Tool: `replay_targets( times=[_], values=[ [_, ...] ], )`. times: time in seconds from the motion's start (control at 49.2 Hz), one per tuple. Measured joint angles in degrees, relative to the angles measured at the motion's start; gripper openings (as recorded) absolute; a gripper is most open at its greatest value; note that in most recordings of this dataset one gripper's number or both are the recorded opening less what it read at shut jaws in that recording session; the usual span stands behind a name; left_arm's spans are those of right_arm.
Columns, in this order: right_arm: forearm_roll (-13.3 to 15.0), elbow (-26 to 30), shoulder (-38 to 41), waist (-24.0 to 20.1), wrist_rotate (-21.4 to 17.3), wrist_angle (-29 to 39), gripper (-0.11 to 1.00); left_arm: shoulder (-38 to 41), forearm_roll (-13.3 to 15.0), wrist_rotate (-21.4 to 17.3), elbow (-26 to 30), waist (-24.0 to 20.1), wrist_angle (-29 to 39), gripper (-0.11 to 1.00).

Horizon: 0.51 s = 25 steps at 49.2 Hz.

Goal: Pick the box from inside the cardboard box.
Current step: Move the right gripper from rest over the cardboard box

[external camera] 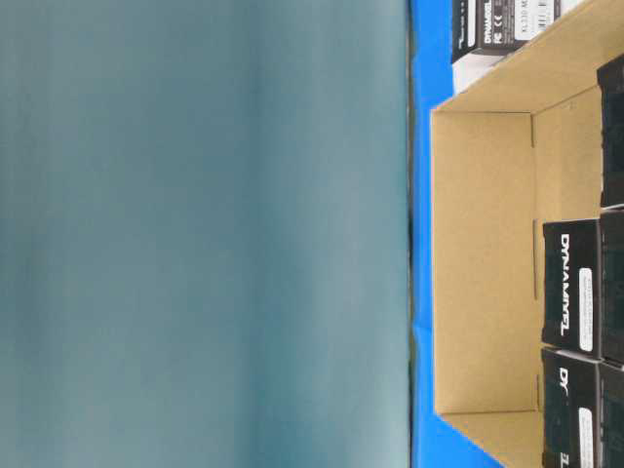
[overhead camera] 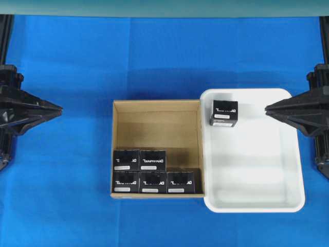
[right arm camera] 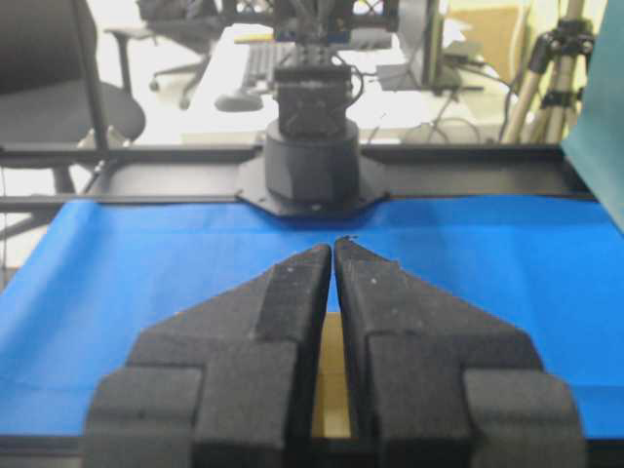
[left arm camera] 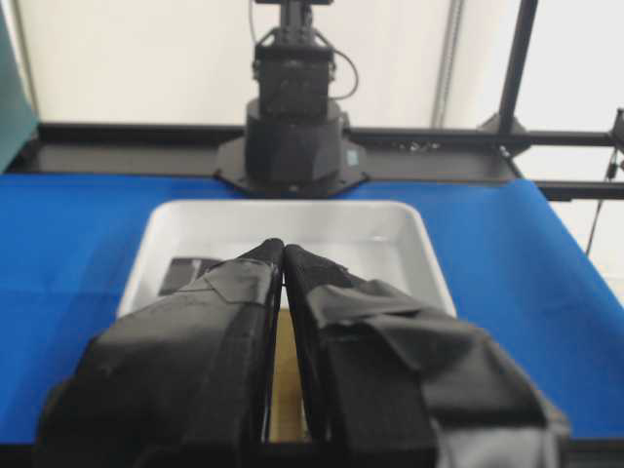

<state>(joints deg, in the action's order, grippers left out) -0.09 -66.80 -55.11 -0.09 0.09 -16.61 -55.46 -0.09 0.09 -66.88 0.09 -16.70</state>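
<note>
Pincers: left gripper (overhead camera: 60,108) and right gripper (overhead camera: 266,108) both sit clenched on nothing, tips pressed together, parked at the two table edges and well apart from the cartons; each wrist view confirms the closed tips.

Task's thing: the box (overhead camera: 180,182), black with white lettering and a white label strip, sits at the end of the near row inside the cardboard box (overhead camera: 156,105), with bare floor behind it and the carton's right wall close on its right.

Neighbours: four more black boxes (overhead camera: 140,171) are packed touching each other in two rows against the near-left corner; the far half of the carton floor is bare.

Handling, as a judgement: rigid printed carton, likely light, smooth-sided so somewhat slippery; it should tolerate a firm pinch but could dent at the corners.

Where to take hold: at the back face, the one that has room beside it, from above, since its left face touches a neighbour and its front lies against the carton wall.

Beside the carton: white tray (overhead camera: 288,134), touching the carton's right wall, with one black box in tray (overhead camera: 224,113) near its far-left corner.

Underneath: blue cloth (overhead camera: 67,62) covers the table.
</note>
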Motion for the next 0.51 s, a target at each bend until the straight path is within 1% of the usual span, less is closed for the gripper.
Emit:
replay_targets(
  times=[0.041, 0.081, 0.142, 0.224, 0.366, 0.508],
  values=[
    [-0.09, 0.00, 0.00, 0.00, -0.35, 0.00, 0.16, 0.00, -0.18, 0.44, 0.00, 0.00, 0.18, 0.13],
    [-1.23, 0.26, 0.18, 0.00, -0.97, 0.70, 0.17, 0.09, -0.44, 1.05, 0.00, 0.09, 0.44, 0.06],
    [-4.13, 1.14, 0.70, 0.00, -2.11, 3.34, 0.08, 0.00, -0.62, 1.41, 0.00, 0.35, 0.88, -0.01],
    [-6.86, 3.08, 1.67, 0.26, -3.34, 9.40, 0.03, -0.44, -0.70, 1.41, 0.09, 0.97, 1.85, -0.06],
    [-7.73, 8.17, 4.48, 0.35, -3.87, 21.18, 0.02, -1.32, -0.70, 1.41, 0.79, 1.32, 5.36, -0.06],
    [-7.91, 14.77, 8.88, 0.44, -5.36, 31.11, 0.02, -1.41, -0.70, 1.41, 2.02, 1.32, 9.32, -0.06]
  ],
)
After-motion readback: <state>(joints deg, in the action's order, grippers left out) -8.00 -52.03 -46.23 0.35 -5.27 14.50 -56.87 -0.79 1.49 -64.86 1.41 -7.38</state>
